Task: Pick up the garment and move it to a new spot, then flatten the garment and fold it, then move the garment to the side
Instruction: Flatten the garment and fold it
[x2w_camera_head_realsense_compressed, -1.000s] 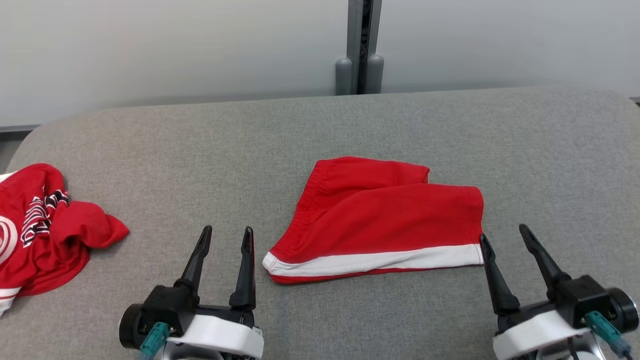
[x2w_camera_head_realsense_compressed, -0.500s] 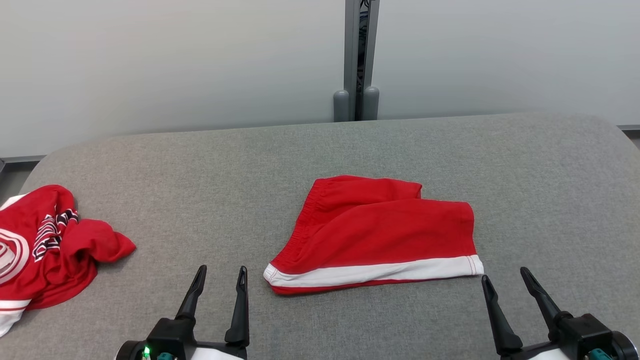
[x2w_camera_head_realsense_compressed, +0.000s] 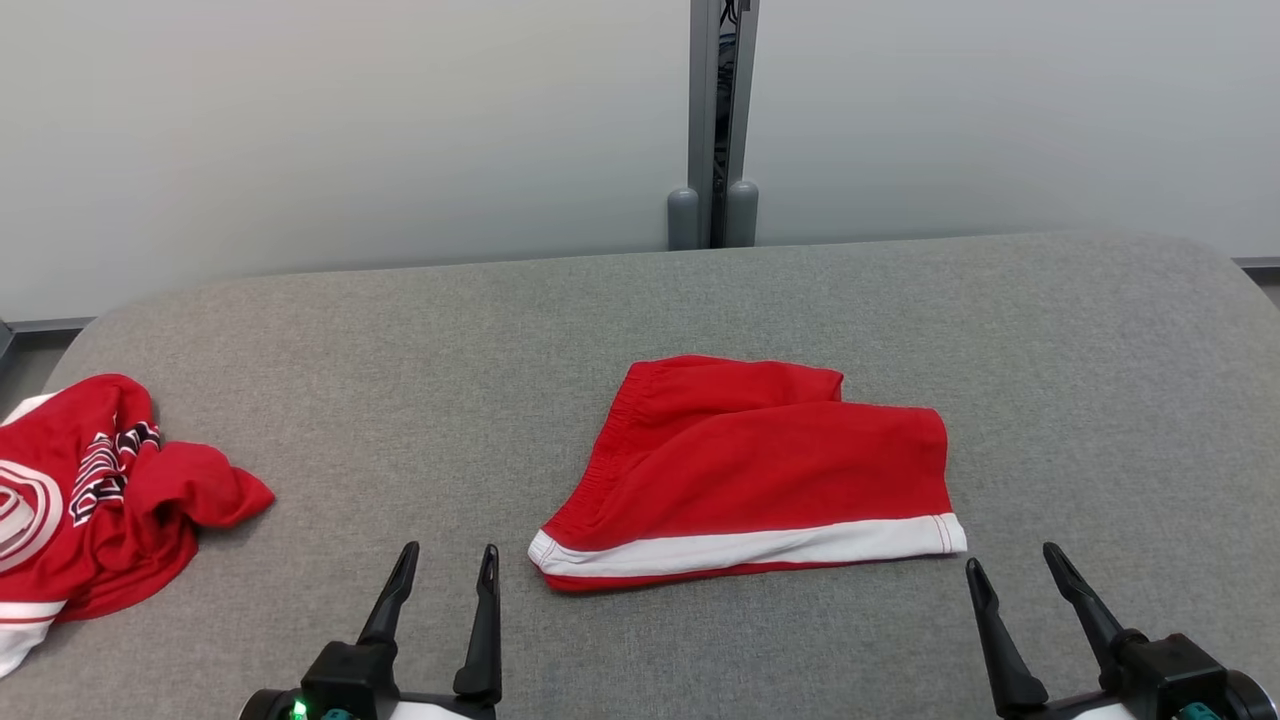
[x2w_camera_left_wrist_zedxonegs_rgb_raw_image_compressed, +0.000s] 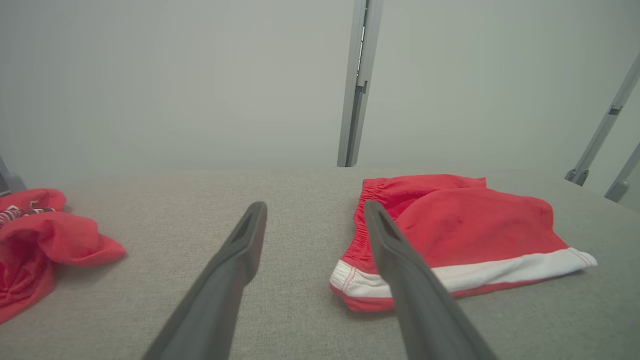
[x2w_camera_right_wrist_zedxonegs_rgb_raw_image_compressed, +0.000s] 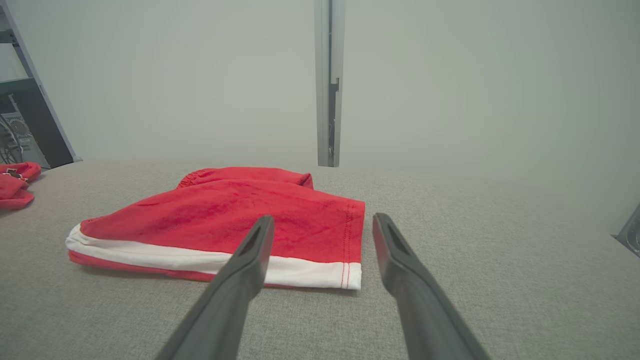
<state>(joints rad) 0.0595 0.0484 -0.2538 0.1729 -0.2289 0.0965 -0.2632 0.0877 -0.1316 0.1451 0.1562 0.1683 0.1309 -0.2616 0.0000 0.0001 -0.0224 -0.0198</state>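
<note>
Shows the garment (x2w_camera_head_realsense_compressed: 750, 470), red shorts with a white band, lying doubled over on the grey cushion (x2w_camera_head_realsense_compressed: 400, 330), beyond and between the two sets of fingers. Holds the left gripper (x2w_camera_head_realsense_compressed: 450, 550) with fingers spread and empty, one white-banded corner just beyond and to the right of its right fingertip, not touching. Holds the right gripper (x2w_camera_head_realsense_compressed: 1011, 557) likewise spread and empty, the other white corner just beyond its left fingertip, apart from it. Looks like a fold already made: layers stacked, gathered waistband edge towards the left fingers, white band nearest both. Suggests jaws wide and flanking the near edge so that each can take one corner for the carry to the side. Leaves a crumpled red shirt (x2w_camera_head_realsense_compressed: 100, 500) well to the left of the left fingers, out of the way. Calls for pinching through all layers, or risks the fold falling open on lifting
</note>
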